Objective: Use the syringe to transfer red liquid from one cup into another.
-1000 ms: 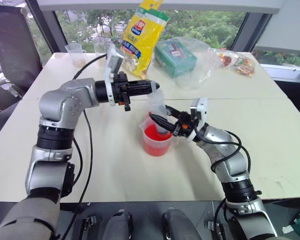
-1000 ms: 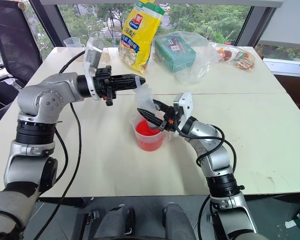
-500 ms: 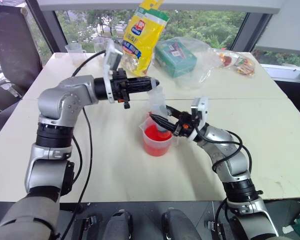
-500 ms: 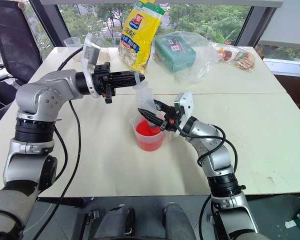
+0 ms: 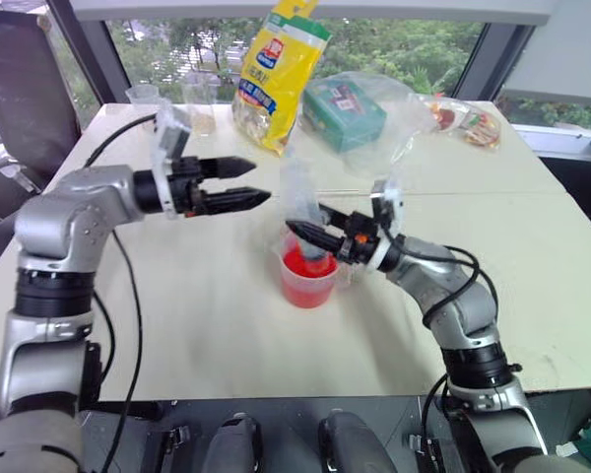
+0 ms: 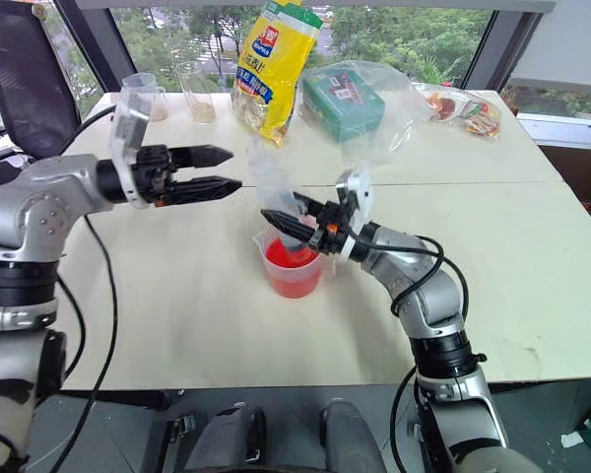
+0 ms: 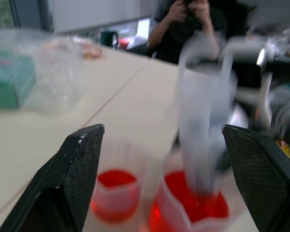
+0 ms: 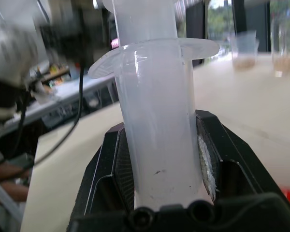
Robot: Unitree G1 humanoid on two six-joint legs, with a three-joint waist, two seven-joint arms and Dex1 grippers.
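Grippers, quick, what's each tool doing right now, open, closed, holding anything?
Left tool: open, holding nothing, off to the side of the syringe.
Right tool: closed on the syringe barrel, over the beaker.

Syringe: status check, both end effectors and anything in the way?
Right end effector shut on syringe, upright with its tip in the red beaker. Left end effector open, beside the plunger, apart from it. Small cup beside beaker; nothing in the way.

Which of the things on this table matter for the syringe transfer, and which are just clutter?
Job:
- syringe, held by right gripper over the beaker
- beaker of red liquid
- small cup, reddish at the bottom
- left gripper, jaws open, off the syringe

Clutter:
- yellow bag
- green box in clear plastic
- two cups with tan stuff
- snack packets
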